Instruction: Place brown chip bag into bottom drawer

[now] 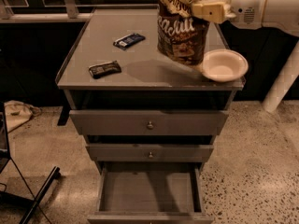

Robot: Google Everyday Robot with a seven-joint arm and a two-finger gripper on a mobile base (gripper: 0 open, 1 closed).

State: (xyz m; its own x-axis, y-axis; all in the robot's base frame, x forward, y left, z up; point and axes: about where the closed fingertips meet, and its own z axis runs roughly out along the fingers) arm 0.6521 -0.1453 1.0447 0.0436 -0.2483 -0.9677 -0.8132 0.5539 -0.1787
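Status: grips brown chip bag [180, 36] at its cream top with gripper [205, 8] fingers closed, suspends it over table [93, 45] beside white bowl [224, 65]; leaves lowering into open bottom drawer [149, 190] outstanding.

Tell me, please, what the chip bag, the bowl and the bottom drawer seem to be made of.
Chip bag: likely thin plastic film, glossy and crinkled, hanging from the pincer shut on its top above the cabinet. Bowl: smooth matte off-white, perhaps plastic or paper; cannot tell. Bottom drawer: flat grey panels, probably painted metal or laminate.
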